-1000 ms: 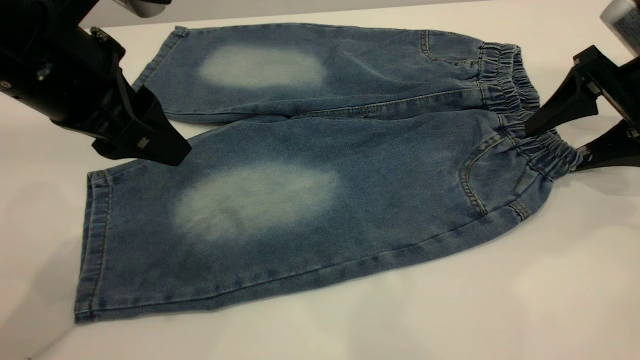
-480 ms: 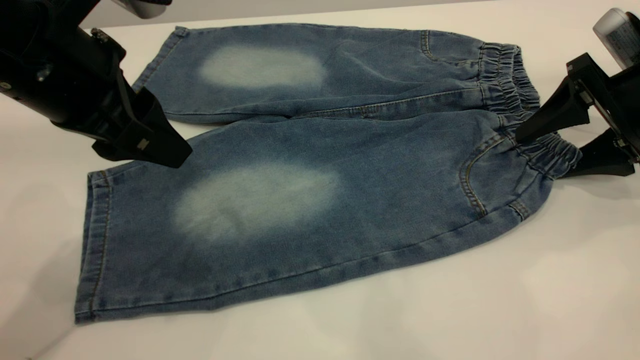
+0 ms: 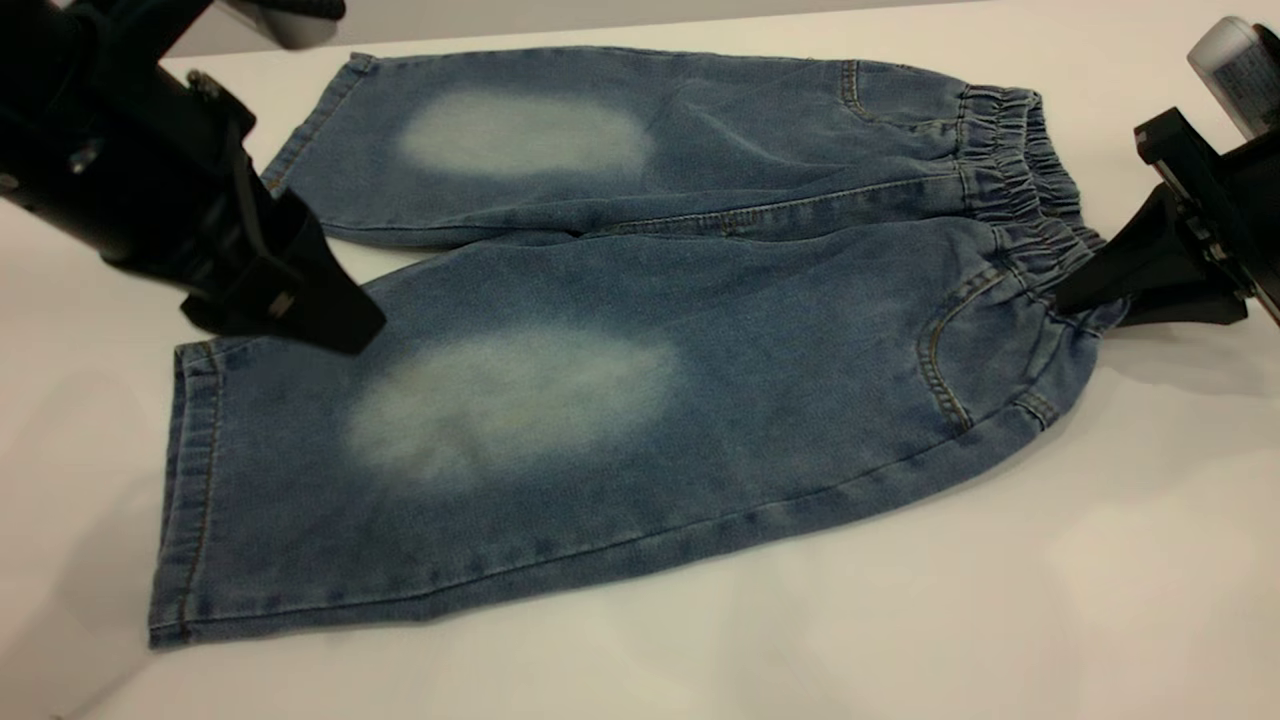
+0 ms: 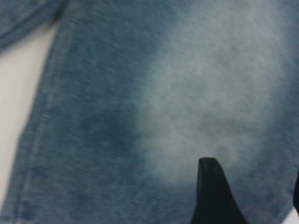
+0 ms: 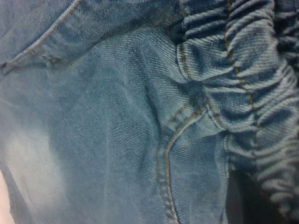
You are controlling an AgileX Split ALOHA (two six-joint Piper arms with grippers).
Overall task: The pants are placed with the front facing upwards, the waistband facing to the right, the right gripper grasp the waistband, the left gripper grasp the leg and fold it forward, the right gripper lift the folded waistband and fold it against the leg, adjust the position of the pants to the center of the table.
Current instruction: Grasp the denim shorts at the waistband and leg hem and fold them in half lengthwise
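Note:
The blue denim pants lie flat on the white table, front up, legs pointing left. The gathered waistband is at the right. My right gripper is shut on the waistband's near end, and the cloth bunches at its tip. In the right wrist view the ruffled waistband runs down the right side, with a dark finger under its edge. My left gripper hovers open just above the near leg's far edge, close to the hem. The left wrist view shows its fingers apart over the pale faded oval.
The table's far edge runs just behind the far leg. A grey cylindrical part sits at the far right above the right arm. White tabletop shows in front of the pants and to their right.
The right gripper's fingers, spread on either side of the waistband before, have shut on its near end and pulled it in. The left gripper has shifted slightly over the leg.

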